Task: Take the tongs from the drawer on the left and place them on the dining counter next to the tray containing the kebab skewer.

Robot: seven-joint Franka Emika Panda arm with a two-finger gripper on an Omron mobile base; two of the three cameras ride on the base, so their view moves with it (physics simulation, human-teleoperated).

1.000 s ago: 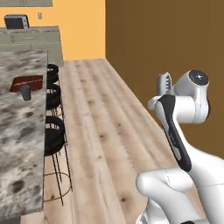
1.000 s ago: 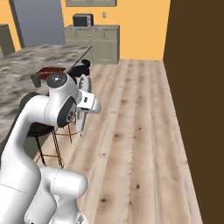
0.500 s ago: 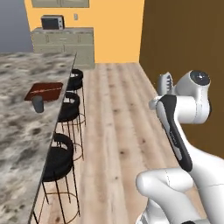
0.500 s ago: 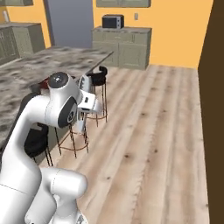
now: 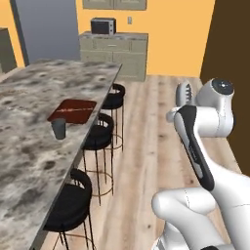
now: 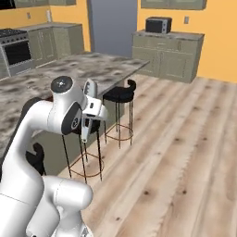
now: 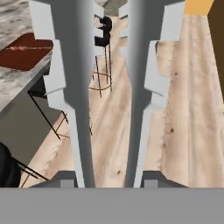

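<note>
Hand (image 7: 107, 179) clamped on tongs (image 7: 78, 87), carried clear of counter (image 5: 29, 146). Tray (image 5: 73, 110) well ahead. Recommend: lower tongs flat on bare granite just beside tray, avoid cup (image 5: 59, 128), then release

Pale silver-grey tongs (image 7: 109, 87). Mottled grey-brown granite surface (image 5: 29, 146) under a dark reddish-brown tray (image 5: 73, 110) and a grey cup (image 5: 59, 128). Beside that surface, black stools (image 5: 71, 205) on a light wood-plank floor (image 6: 185, 152). Orange walls (image 5: 166, 34); sage-grey cabinets (image 6: 166, 55).
</note>
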